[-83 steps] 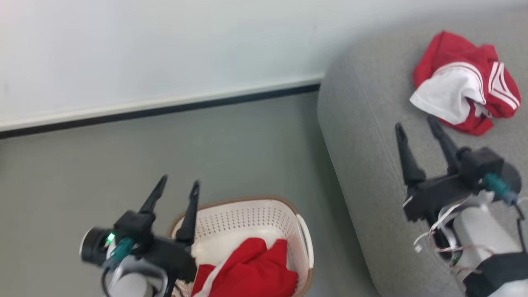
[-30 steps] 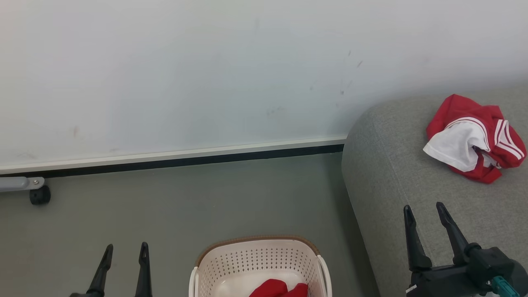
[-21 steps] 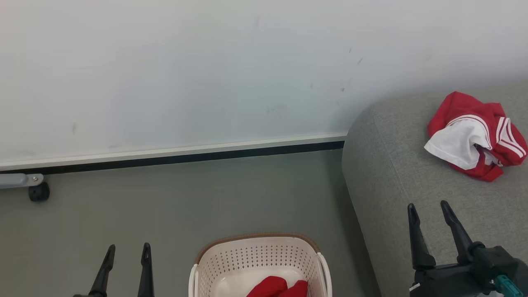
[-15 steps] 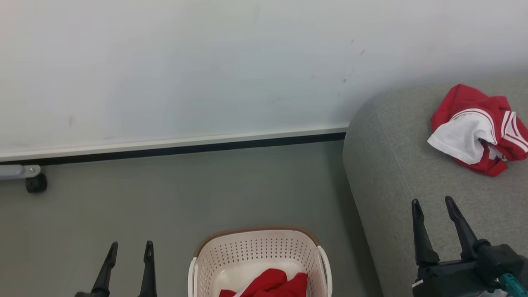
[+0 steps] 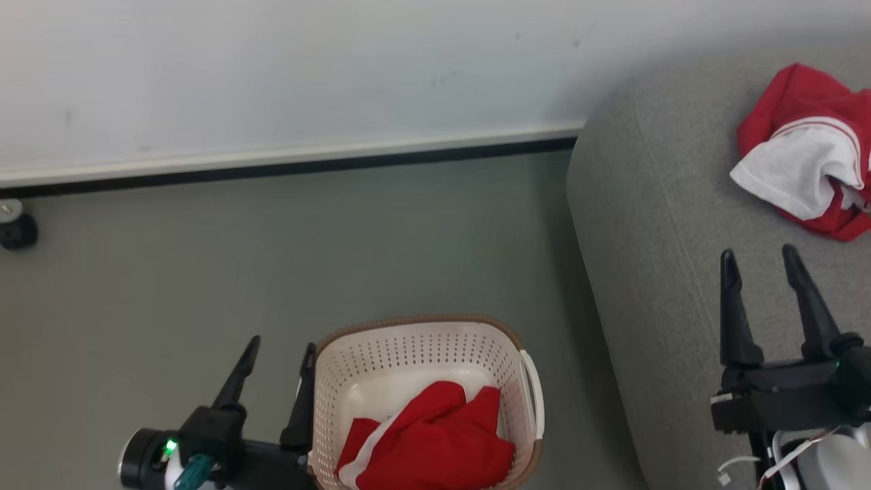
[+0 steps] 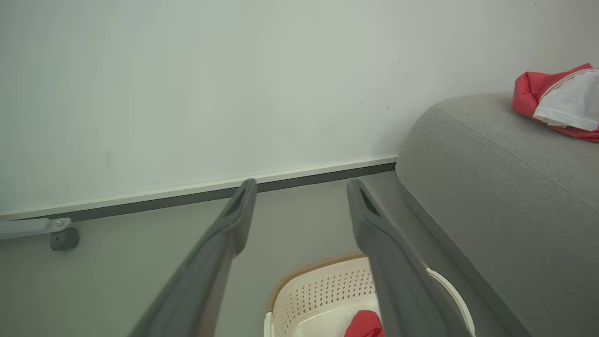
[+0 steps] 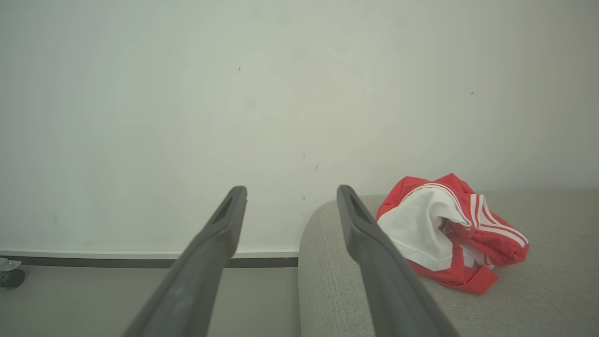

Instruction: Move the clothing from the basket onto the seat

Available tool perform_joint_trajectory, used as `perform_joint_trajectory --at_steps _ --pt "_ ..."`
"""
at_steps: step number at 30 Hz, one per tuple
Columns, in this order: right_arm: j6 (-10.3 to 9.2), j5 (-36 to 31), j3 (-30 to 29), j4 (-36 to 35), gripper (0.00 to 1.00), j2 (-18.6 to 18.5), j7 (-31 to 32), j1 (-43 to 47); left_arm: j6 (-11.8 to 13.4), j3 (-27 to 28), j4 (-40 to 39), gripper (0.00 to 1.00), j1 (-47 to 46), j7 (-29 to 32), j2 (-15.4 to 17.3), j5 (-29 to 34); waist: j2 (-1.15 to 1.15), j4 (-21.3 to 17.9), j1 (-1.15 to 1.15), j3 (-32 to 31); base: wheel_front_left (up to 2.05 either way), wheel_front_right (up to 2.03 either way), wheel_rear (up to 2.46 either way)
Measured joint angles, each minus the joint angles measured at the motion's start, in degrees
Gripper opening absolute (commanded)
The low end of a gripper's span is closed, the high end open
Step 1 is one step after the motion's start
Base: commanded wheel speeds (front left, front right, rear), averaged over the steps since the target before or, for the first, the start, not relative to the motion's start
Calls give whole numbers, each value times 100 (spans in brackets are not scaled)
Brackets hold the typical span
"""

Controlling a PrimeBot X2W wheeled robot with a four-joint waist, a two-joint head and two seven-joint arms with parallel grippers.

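A crumpled red garment (image 5: pixel 435 442) with a white edge lies inside the cream basket (image 5: pixel 422 333) on the floor at the bottom centre. A red jersey (image 5: pixel 810 146) showing its white inner side and striped trim rests on the grey seat (image 5: pixel 653 204) at the far right; it also shows as the jersey (image 7: pixel 449 231) on the seat (image 7: pixel 538 290) and the jersey (image 6: pixel 561 100). My left gripper (image 5: pixel 282 350) stands open just left of the basket rim, holding nothing. My right gripper (image 5: pixel 759 262) is open above the seat, short of the jersey.
A white wall with a dark baseboard (image 5: pixel 292 167) runs behind the grey floor (image 5: pixel 204 272). A black caster wheel (image 5: pixel 17 231) sits at the far left by the wall. The seat's rounded edge (image 5: pixel 599 306) stands close to the right of the basket.
The head camera has tilted down, so basket and seat sit higher in view. More of the left gripper shows, now close beside the basket's left rim. Both grippers stay open.
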Motion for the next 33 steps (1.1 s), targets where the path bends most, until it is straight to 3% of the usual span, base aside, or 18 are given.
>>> perform_joint_trajectory --at_steps 10,20,33 --pt "0 -153 -245 -408 100 -234 0 -435 -298 -679 1121 100 -904 476 -169 428 0 -227 0 800 0 0 0" --pt "0 -290 -291 -907 100 -296 -1 -962 -404 -1128 2206 100 -1764 882 -538 736 0 -515 1 1639 0 0 0" --pt "0 -553 -297 -1616 100 -327 -3 -1620 -550 -1436 3297 100 -2843 1288 -678 1014 1 -683 0 2775 0 0 0"
